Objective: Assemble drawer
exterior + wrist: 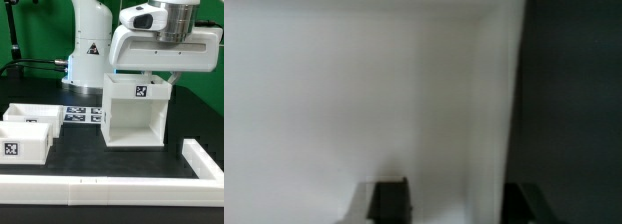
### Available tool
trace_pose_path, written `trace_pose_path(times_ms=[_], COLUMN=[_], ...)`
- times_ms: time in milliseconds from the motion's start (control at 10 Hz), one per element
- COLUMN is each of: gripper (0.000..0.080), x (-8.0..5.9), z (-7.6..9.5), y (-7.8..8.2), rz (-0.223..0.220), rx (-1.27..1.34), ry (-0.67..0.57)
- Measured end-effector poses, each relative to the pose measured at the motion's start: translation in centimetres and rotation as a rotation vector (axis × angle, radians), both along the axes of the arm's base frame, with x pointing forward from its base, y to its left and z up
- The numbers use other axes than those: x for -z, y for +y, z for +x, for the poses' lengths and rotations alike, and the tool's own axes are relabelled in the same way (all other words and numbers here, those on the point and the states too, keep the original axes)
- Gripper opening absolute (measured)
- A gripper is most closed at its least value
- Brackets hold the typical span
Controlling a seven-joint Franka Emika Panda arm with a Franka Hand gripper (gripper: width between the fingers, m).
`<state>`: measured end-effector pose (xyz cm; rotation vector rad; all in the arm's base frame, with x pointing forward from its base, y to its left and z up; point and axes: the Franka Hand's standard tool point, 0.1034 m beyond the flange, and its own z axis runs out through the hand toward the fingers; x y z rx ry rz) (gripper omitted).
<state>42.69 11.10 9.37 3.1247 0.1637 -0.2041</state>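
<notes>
Drawer casing [135,112] stands upright on the tabletop [120,162], directly beneath the gripper [455,203], whose fingers are spread over its white panel. Tagged tray [22,143] and second tray [35,113] sit well apart from the casing, toward the exterior view's left.

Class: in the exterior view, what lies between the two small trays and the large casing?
The marker board lies flat there, between the trays and the casing; only the exterior view shows it.
</notes>
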Motion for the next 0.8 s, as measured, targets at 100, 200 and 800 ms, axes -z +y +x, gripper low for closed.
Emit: trace_pose_path(times_ms=[100,200,800], gripper=[0.004,0.004,0.0037], x=[0.0,-0.01,-0.01], z=[0.0,0.02,0.02], y=[0.0,0.0,0.0], rz=[0.0,0.0,0.0], rx=[0.0,0.0,0.0], ry=[0.0,-0.001,-0.001])
